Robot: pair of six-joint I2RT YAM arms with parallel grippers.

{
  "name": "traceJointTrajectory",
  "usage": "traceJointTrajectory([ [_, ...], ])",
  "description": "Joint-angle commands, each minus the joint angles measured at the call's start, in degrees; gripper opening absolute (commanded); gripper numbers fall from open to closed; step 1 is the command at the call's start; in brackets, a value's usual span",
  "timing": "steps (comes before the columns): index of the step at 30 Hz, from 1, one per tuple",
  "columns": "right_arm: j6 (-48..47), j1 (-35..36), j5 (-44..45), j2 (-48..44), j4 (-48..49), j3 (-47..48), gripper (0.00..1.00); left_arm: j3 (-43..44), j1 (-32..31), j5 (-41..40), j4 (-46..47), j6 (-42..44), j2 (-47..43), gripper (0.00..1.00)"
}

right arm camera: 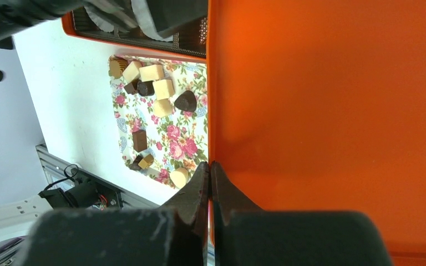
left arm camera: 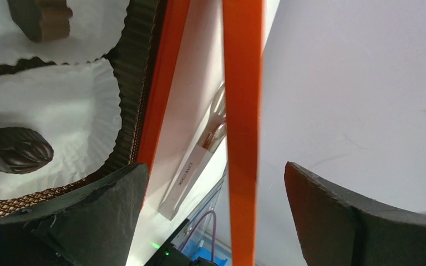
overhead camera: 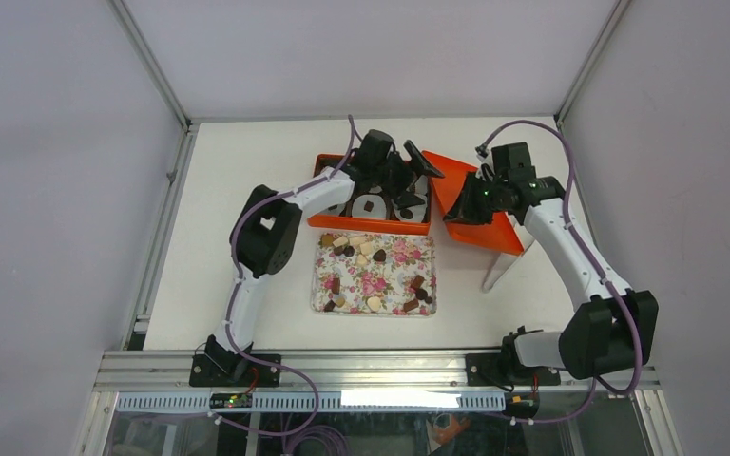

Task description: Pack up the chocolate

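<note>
Chocolate pieces, dark, tan and cream, lie loose on the floral tray, seen also in the right wrist view as chocolate. The orange box behind the tray holds white paper cups, some with a dark chocolate inside. My right gripper is shut on the rim of the orange lid, which hangs tilted to the right of the box. My left gripper is open over the box's right end. The lid's edge runs between its fingers without touching them.
A white packet with a small fork lies on the table under the tilted lid; it shows as the packet past the box wall. Frame posts and walls close in the back and sides.
</note>
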Motion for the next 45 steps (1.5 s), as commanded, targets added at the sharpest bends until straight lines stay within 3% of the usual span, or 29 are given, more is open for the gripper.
traceJointTrajectory([
  [1,-1.53,0.23,-2.67,-3.98,-0.75,0.16,0.0,3.43,-1.66,-0.33,2.37,-1.81,1.36,0.96],
  [6,-3.01,0.22,-3.14,-4.29,-2.36,-0.08,0.0,4.87,-2.23,-0.21,4.01,-2.41,2.18,0.82],
  [11,-4.07,0.24,-3.12,-4.62,-3.01,-0.37,0.0,4.68,-2.46,-0.38,4.99,-2.68,1.98,0.49],
  [18,-4.85,0.23,-3.35,-5.01,-3.93,0.13,0.0,3.95,-2.95,-1.12,4.47,-1.8,-0.51,0.15],
  [20,-5.1,0.23,-3.47,-5.18,-4.38,0.4,0.0,3.54,-2.95,-0.97,4.26,-1.47,-1.15,0.01],
  [24,-6.82,0.23,-3.98,-6.44,-7.73,3.18,0.0,1.78,-3.04,-0.67,4.15,1.67,-6.68,0.0],
  [25,-6.95,0.23,-3.44,-7.28,-8.58,4.18,0.08,1.04,-3.04,-1.46,3.7,2.9,-8.61,0.0],
  [29,-7.82,0.22,-0.64,-12.36,-10.17,8.62,0.68,-0.16,-2.97,-5.82,-0.7,8.11,-16.16,0.0],
  [31,-8.05,0.2,0.59,-15.12,-9.85,11.14,0.81,0.08,-2.71,-6.44,-2.3,9.84,-18.76,0.0],
  [36,-13.46,0.7,-0.1,-20.93,-5.9,14.9,0.87,2.26,-0.51,-5.69,-9.11,14.34,-24.56,0.0],
  [38,-15.75,1.73,2.41,-23.35,-4.22,14.87,0.82,1.88,1.93,-4.24,-11.57,14.56,-27.02,0.0],
  [42,-19.25,4.85,5.28,-28.63,1.48,12.44,0.8,-5.65,9.75,0.05,-14.68,14.78,-36.11,0.0],
  [45,-23.75,7.61,2.65,-28.33,3.24,11.15,0.81,-10.92,16.92,3.71,-15.22,13.63,-41.7,0.0],
])
